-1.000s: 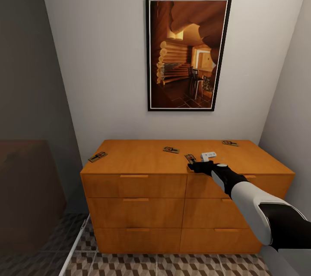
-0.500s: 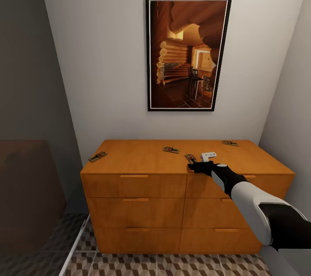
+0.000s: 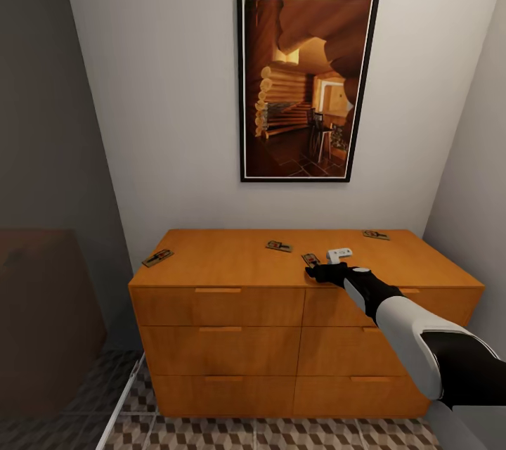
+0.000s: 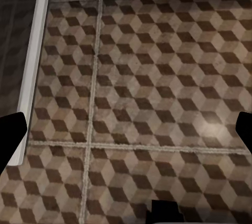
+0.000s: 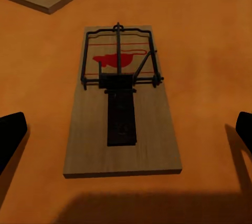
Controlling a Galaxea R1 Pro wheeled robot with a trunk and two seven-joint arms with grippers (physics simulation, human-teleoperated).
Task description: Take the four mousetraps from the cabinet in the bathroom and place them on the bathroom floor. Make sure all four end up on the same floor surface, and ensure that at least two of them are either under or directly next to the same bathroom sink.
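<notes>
Pale plaster walls closed in a narrow corner, with a tall black-framed picture (image 3: 307, 85) of a log interior hung at twelve o'clock above the cabinet (image 3: 232, 309). That cabinet was smooth orange-brown wood with a flat top and plain drawer fronts, standing on the bathroom floor (image 4: 147, 93), whose square tiles carried a brown, beige and white cube print between pale grout lines.

My right gripper (image 3: 315, 271) hovered low over the cabinet top, fingers spread wide on both sides of one mousetrap (image 5: 122, 106) and touching nothing. My left gripper (image 4: 126, 129) hung open over bare tile, also empty.

All four mousetraps lay on the cabinet top: the one between my fingers near the front edge, a second (image 3: 278, 245) just beyond it at eleven o'clock, a third (image 3: 157, 257) far off at nine o'clock and a fourth (image 3: 376, 234) at two o'clock by the back edge. A small white object (image 3: 339, 252) sat near my wrist.

I judged the trap light, stiff and thin: a flat wooden board with dark wire and a red mouse print. Lying flush on slick wood, it seemed best pinched across the long edges, clear of the spring bar, which might snap.
</notes>
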